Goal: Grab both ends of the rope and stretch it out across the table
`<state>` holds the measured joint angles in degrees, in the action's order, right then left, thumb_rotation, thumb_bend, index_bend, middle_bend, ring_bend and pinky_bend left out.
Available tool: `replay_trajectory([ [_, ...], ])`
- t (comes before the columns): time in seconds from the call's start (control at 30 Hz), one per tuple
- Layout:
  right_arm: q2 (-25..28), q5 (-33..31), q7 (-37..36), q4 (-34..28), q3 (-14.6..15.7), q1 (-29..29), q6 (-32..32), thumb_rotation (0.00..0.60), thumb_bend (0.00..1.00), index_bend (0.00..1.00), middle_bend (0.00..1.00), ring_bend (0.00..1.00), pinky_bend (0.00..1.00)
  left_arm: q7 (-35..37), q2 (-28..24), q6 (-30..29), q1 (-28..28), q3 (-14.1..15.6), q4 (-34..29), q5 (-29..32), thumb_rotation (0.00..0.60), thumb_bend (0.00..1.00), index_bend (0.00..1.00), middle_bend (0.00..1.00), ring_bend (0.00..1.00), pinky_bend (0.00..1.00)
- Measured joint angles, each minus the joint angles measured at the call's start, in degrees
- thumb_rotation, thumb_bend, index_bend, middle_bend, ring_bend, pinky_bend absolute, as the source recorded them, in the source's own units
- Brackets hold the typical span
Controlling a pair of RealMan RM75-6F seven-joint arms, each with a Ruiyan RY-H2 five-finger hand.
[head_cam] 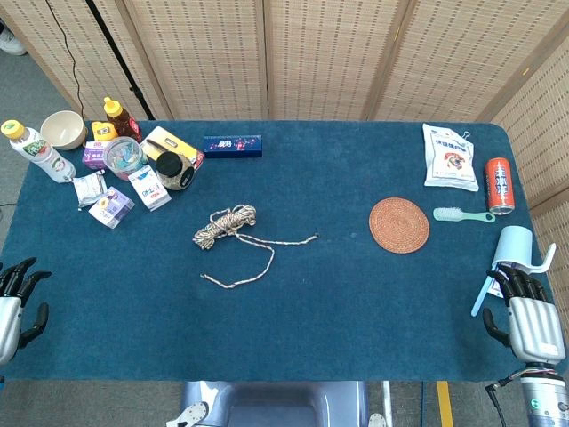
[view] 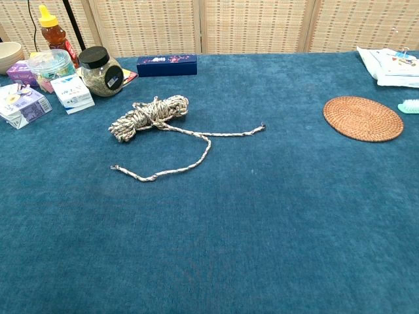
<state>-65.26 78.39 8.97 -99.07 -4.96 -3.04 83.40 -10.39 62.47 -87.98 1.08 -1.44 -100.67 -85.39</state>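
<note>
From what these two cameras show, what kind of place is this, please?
Probably a staged robot test area, not a home: a table under blue cloth, woven screen panels behind it, and unrelated items set out, such as a coiled rope, a round woven mat and a jar.

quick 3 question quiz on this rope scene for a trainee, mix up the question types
1. True or false: the left hand already holds an end of the rope.
2. Multiple choice: the woven round mat lies (a) left of the rope, (b) right of the rope, (c) under the rope.
3. Short answer: how is most of the rope arranged on the table?

Key
1. False; both hands, including the right hand, are at the table's near corners, apart from the rope.
2. b
3. Bundled in a coil, with two loose ends trailing out towards the near side and the right.
</note>
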Motion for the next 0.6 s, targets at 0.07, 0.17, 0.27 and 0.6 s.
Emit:
replay_trajectory([
  [0.07, 0.03, 0.01, 0.04, -0.04, -0.03, 0.0, 0.04, 0.6, 0.44, 0.19, 0.14, 0.11, 0.12, 0.02, 0.05, 0.05, 0.04, -0.01, 0.04, -0.01, 0.6, 0.48, 0.27, 0.14, 0.14, 0.05],
  [0.17, 0.08, -0.03, 0.1, -0.11, -0.04, -0.03, -0.02, 0.6, 0.44, 0.19, 0.14, 0.11, 0.12, 0.08, 0.13, 0.18, 0.12, -0.03, 0.1, 0.03, 0.6, 0.48, 0.27, 0.14, 0.14, 0.05],
  [0.27, 0.12, -0.08, 0.18, -0.21, -0.01, -0.07, -0.15, 0.6, 0.44, 0.19, 0.14, 0.11, 0.12, 0.06, 0.23, 0.28, 0.16, -0.01, 0.18, 0.08, 0.6, 0.48, 0.27, 0.14, 0.14, 0.05],
  [0.6, 0.16, 0.08, 0.09, -0.32, -0.01, 0.0, 0.11, 0.6, 0.44, 0.19, 0.14, 0.11, 0.12, 0.17, 0.02, -0.18, 0.05, -0.15, 0.14, -0.04, 0.6, 0.48, 0.27, 0.14, 0.14, 0.05],
])
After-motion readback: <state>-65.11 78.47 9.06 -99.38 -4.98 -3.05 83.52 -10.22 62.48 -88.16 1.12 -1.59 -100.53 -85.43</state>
